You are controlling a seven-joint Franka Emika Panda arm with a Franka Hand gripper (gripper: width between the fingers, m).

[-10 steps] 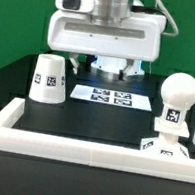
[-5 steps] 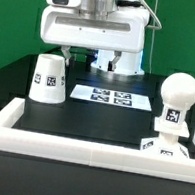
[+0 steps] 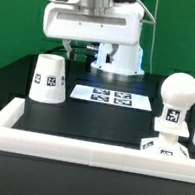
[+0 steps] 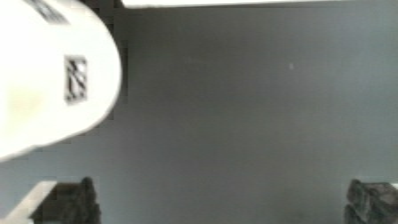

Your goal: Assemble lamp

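The shade (image 3: 49, 79) stands rim-down at the exterior view's left, beside the marker board (image 3: 112, 96); the bulb (image 3: 175, 100) sits on the base (image 3: 165, 148) at right. The gripper (image 4: 222, 203), 2 fingers spread wide and empty, hangs to the right of the shade; I judge it should centre over it before descending

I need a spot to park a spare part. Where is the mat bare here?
The widest bare patch lies between the marker board and the front border rail. A narrower strip runs between the shade and the marker board. It is crowded at the exterior view's right, where the bulb stands on the base, and behind, under the tool.
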